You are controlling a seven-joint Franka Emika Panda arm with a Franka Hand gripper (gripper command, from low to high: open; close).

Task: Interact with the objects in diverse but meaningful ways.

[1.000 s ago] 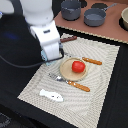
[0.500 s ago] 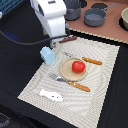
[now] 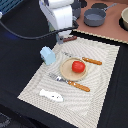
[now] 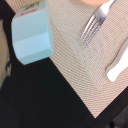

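Blue carton: a light blue toy milk carton is lying at the placemat's edge toward the exterior view's left, partly on the cloth and partly on the dark counter; the wrist view is showing it on its side across that same edge.
White piece: an elongated white toy is resting near the mat's near corner, apart from everything else and looking untouched.
Fork: orange-handled cutlery is lying just below the plate; its tines are appearing in the wrist view.
Hand: the arm's end is hanging above the mat's far edge, well above the carton and holding nothing that I can see; whether its fingers are spread or closed I cannot tell, since neither view is showing them.
Sausage: a dark brown piece is peeking out just under the arm.
Tomato: the red toy is sitting in the middle of the tan plate.
Pots: grey ones are standing off the mat, far back.
Progress: judging by the tipped carton, one object is seeming handled; the tomato, sausage and white piece are likely remaining.
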